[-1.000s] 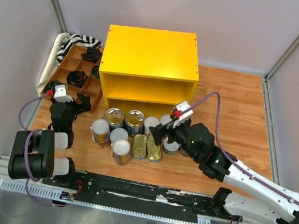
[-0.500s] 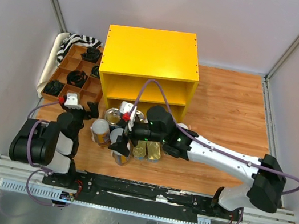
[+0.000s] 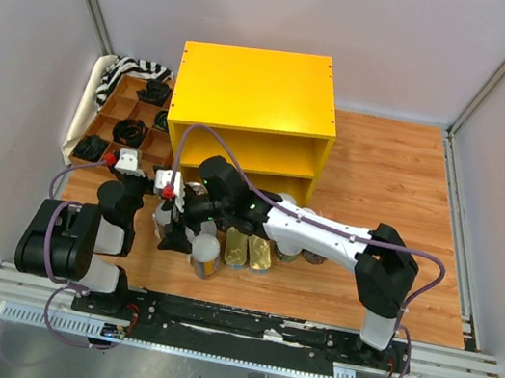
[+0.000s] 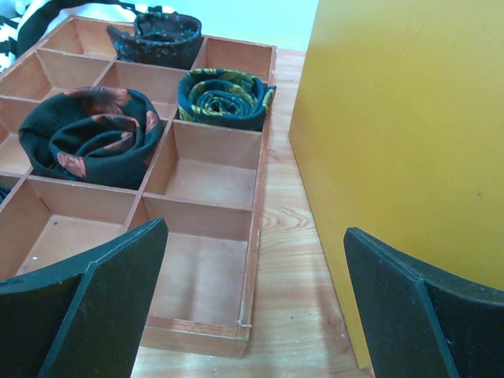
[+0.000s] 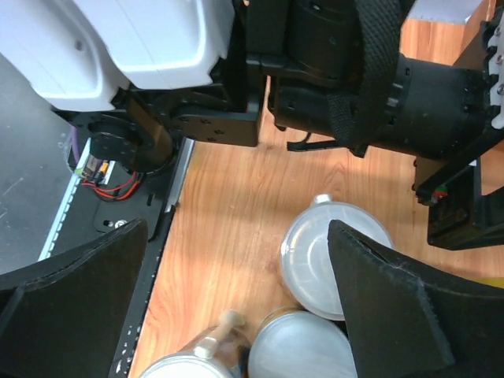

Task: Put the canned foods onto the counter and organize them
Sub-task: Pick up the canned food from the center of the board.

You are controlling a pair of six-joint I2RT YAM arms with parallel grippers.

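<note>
Tins, the canned foods [image 3: 247,247], crowd the wooden tabletop [image 3: 382,173] right of the right gripper [image 3: 176,234] from above, none yet atop the bright yellow wooden shelf counter [image 3: 255,92] beyond. Left wrist: left gripper [image 4: 253,230] gapes empty, parked facing the brown divided wooden tray [image 4: 197,181]. Right wrist: jaws spread, round white-lidded tin [image 5: 335,256] below between them, likely the chosen pick.

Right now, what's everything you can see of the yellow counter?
The yellow counter is a bright, boxy unit, seemingly painted wood, standing upright at the back middle of the wooden table. Flat top bare; open front shows two shelves, nothing visible on them. The brown divided tray sits just off its left side, a narrow gap between. The cans cluster on the table before it.
</note>
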